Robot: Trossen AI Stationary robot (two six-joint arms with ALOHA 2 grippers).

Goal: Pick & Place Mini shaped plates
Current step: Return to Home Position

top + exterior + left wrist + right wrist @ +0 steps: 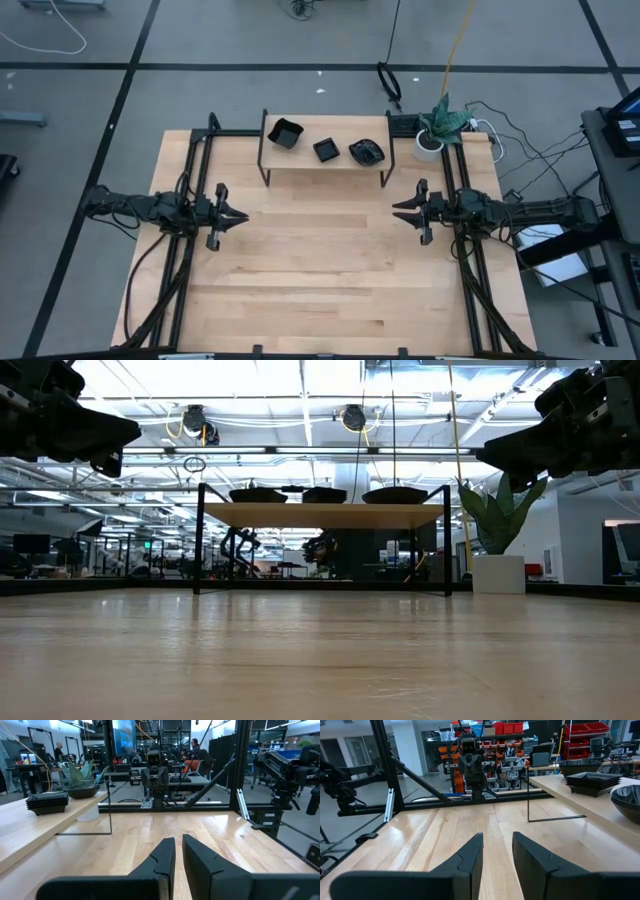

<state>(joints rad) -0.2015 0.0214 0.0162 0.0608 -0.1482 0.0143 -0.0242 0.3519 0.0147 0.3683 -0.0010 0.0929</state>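
My left hand (243, 215) and right hand (396, 210) hover empty, fingers slightly parted, over the worktop (320, 270); mini shaped plates (326, 150) sit stacked on the shelf (308, 161).

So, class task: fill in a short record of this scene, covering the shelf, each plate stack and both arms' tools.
Shelf: far end of the table, on dark legs
Large square plates: stacked, shelf's left end
Small square plates: stacked, shelf's middle
Wavy round plates: stacked, shelf's right end
Left tool: slightly open, empty, above table's left side
Right tool: open, empty, above table's right side
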